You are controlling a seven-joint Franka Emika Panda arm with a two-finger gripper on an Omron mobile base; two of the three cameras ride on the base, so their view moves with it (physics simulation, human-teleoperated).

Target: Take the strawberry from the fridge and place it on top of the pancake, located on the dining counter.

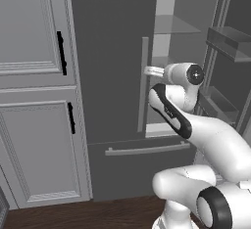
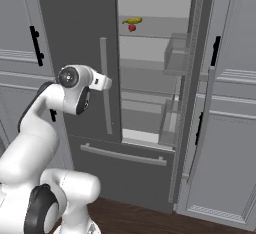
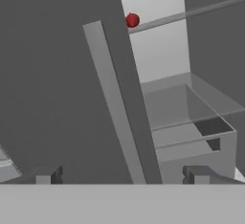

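Cabinets (image 1: pixel 34 101) at frame left, matte panelled grey. Fridge (image 2: pixel 75 38) centre: left door shut, right door swung open. Gripper (image 3: pixel 122 177) open, empty, facing the door's flat bar handle (image 3: pixel 112 103). Strawberry (image 2: pixel 132 27), small, round, red, upper centre on a glass shelf beside a yellow item (image 2: pixel 132 21). Risk: reaching up, arm clips the door edge.

1. Strawberry (image 2: pixel 132 27): tiny bright red berry, resting on an upper glass shelf inside the fridge, near the shelf's front edge, touching or just beside a small yellow item; in the hand view a red dot (image 3: pixel 132 20) at the shelf edge.
2. Fridge (image 2: pixel 75 33): tall, dark grey, long vertical bar handles; right door swung open, left door shut; pale interior, glass shelves.
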